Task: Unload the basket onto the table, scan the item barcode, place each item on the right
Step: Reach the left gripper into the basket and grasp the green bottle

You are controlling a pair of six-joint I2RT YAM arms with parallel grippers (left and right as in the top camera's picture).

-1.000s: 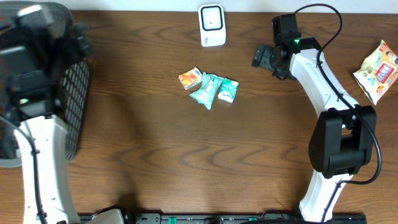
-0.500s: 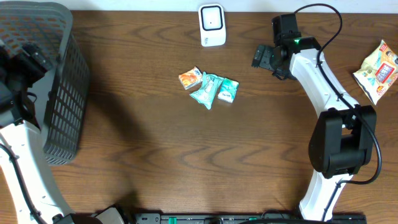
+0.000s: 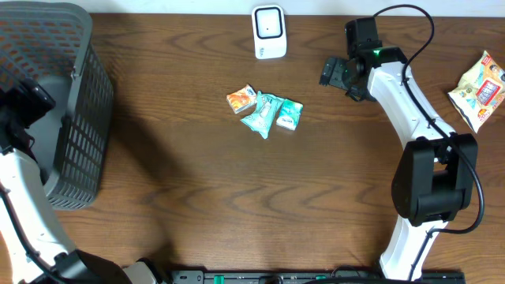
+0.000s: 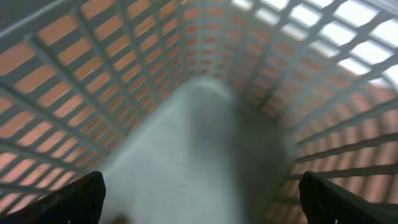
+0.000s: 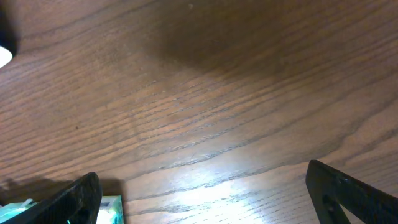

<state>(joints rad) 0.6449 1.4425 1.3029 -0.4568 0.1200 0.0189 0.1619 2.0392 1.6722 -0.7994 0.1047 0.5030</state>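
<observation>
Three packets: bunched at middle of table, touching or overlapping; one orange, two teal. None lifted, none at scanner yet. Not clear which is meant for scanning.
Scanner: white, upright, at middle of far edge; well apart from packets.
Right gripper: wide open, nothing held. Hovers near far edge, between scanner and right edge; corner of a teal packet just visible at bottom of its wrist view.
Left gripper: wide open, nothing held. Down inside basket at far-left corner; only mesh and grey floor in its wrist view.
Packets, risk: double pick. So tightly grouped that wide jaws could close on two at once, or shove neighbours out of place.
Wrappers, risk: slip. Probably thin glossy film, soft and crinkly; a pinch on a sealed edge may let go on the way to scanner.
Barcode, risk: failed read. Printed side not discernible from above; could end up turned away from scanner or hidden inside the grip.
Scanner, risk: tip-over. Looks small and light; a careless sweep along far edge could knock it.
Basket, risk: snag. Left arm could catch mesh when withdrawn and drag basket along.
Bag: snack bag at right edge, well apart from the rest; untouched.
Table: dark wood grain, flat, matte with a pale glare patch in right wrist view.
Room: only a thin light strip past far edge; rest out of view.
</observation>
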